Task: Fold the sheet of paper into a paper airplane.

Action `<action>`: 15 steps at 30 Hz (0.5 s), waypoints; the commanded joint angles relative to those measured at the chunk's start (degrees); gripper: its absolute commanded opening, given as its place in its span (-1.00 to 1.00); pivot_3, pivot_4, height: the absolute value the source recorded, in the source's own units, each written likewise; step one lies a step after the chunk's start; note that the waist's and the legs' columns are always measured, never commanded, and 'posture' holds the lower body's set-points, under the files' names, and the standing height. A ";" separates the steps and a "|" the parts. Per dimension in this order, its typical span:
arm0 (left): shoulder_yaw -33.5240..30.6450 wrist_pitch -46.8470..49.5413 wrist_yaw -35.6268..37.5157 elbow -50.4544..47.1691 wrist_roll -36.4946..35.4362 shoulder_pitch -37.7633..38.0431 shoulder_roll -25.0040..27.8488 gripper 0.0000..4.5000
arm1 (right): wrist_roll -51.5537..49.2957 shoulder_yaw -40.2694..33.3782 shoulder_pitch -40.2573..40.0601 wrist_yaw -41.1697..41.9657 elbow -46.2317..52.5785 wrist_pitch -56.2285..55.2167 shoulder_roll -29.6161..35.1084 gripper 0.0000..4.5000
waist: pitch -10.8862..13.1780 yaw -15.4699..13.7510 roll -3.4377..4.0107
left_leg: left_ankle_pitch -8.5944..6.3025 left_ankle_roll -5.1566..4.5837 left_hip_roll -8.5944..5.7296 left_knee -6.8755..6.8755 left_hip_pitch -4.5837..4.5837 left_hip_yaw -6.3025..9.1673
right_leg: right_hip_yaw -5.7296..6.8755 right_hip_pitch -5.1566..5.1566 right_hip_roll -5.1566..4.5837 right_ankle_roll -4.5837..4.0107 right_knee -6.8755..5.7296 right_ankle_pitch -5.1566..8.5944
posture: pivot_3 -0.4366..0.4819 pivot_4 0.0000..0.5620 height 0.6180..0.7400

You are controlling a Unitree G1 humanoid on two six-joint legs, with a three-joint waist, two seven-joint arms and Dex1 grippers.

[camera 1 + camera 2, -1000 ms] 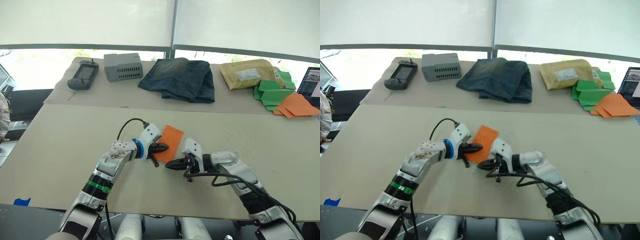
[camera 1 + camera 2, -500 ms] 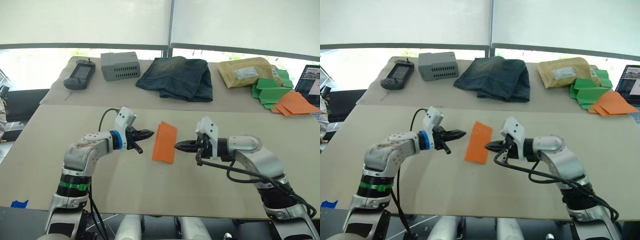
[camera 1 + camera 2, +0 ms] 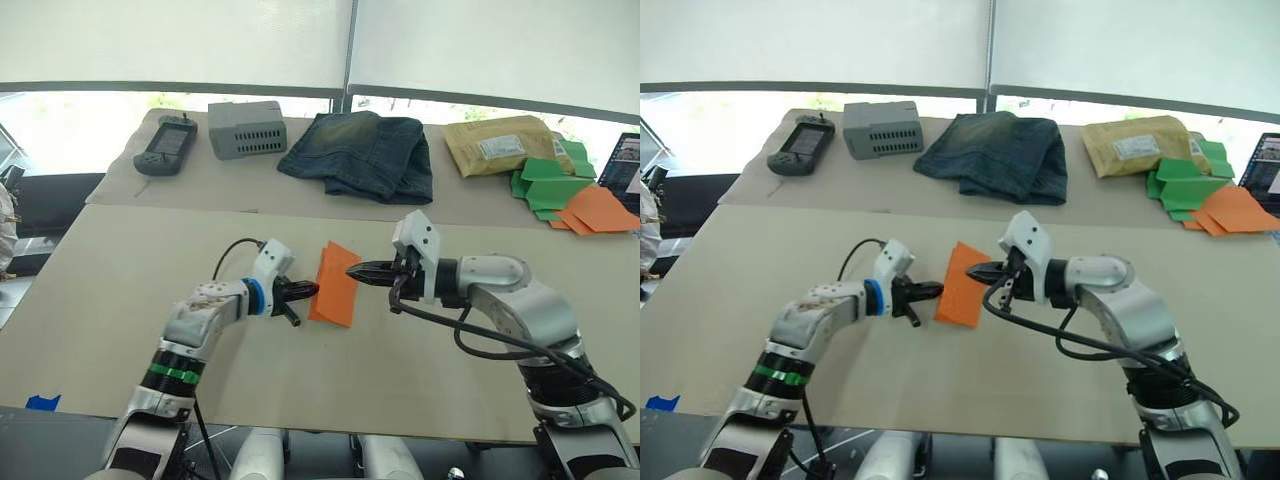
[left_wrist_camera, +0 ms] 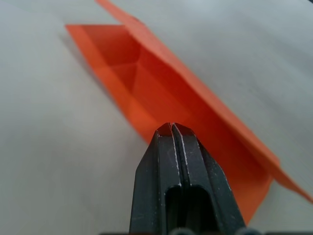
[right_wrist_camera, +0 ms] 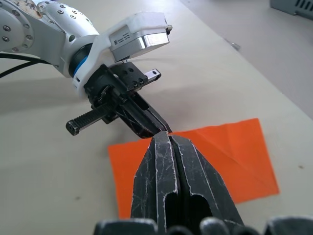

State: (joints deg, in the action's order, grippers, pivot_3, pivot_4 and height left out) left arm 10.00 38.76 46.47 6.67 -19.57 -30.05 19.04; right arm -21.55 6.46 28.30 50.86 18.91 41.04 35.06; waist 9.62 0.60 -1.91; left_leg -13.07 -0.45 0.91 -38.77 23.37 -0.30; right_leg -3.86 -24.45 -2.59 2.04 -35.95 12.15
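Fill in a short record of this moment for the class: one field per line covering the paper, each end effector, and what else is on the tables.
paper: sheet of paper, orange, folded, lying on the near table
left end effector: fingers shut, tip at the paper's left edge
right end effector: fingers shut, tip raised clear of the paper
far table, left to right: handheld device, grey box, jeans, tan padded envelope, green paper shapes, more orange paper
airplane: not yet formed
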 commanded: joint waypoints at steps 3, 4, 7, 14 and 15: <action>2.04 -3.27 3.83 2.55 -0.42 -3.83 -3.49 -1.00 | -1.05 -5.24 0.78 -2.53 2.89 1.08 2.86 -0.98 | 0.00 0.09 0.00 | 0.00 0.00 0.00 0.02 -0.02 -0.01 | -0.01 0.00 0.01 0.00 0.00 0.00 | -0.05 -0.47 0.81; 2.46 -3.59 4.23 3.51 -0.38 -4.45 -4.50 -1.00 | -0.96 -5.81 0.69 -3.01 3.14 1.29 3.31 -0.98 | 0.00 0.05 -0.01 | 0.00 0.00 0.00 0.02 -0.02 -0.01 | -0.01 0.00 0.01 0.00 -0.01 0.00 | -0.05 -0.47 0.81; 4.97 -5.64 4.89 8.40 1.56 -6.47 -8.13 -1.00 | -0.90 -7.67 0.26 -4.54 4.61 2.51 4.87 -0.98 | 0.01 -0.29 -0.02 | 0.00 -0.01 -0.03 -0.05 0.01 -0.01 | 0.00 0.01 0.00 0.03 -0.02 -0.01 | -0.05 -0.47 0.81; 7.56 -10.98 5.09 18.59 5.36 -9.84 -14.17 -1.00 | -1.26 -8.07 -0.13 -6.60 8.03 4.59 6.76 -0.98 | 0.02 -1.15 -0.03 | 0.02 -0.04 -0.08 -0.10 -0.02 0.00 | -0.05 0.10 0.00 0.11 0.04 -0.05 | -0.05 -0.47 0.81; 7.83 -11.53 5.14 19.84 5.70 -10.20 -15.05 -1.00 | -1.07 -7.57 -0.38 -6.67 8.83 4.67 7.02 -0.98 | 0.01 -1.38 -0.02 | 0.04 -0.07 -0.09 -0.10 -0.01 0.01 | -0.05 0.11 0.00 0.12 0.04 -0.06 | -0.05 -0.47 0.81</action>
State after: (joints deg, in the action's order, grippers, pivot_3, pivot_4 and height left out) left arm 16.66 29.53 51.03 25.27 -15.15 -38.01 5.97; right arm -21.62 -0.26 27.85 44.78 24.51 45.42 41.36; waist 9.63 -0.78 -1.93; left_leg -13.01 -0.55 0.79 -38.87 23.36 -0.27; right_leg -3.91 -24.31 -2.59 2.16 -35.90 12.10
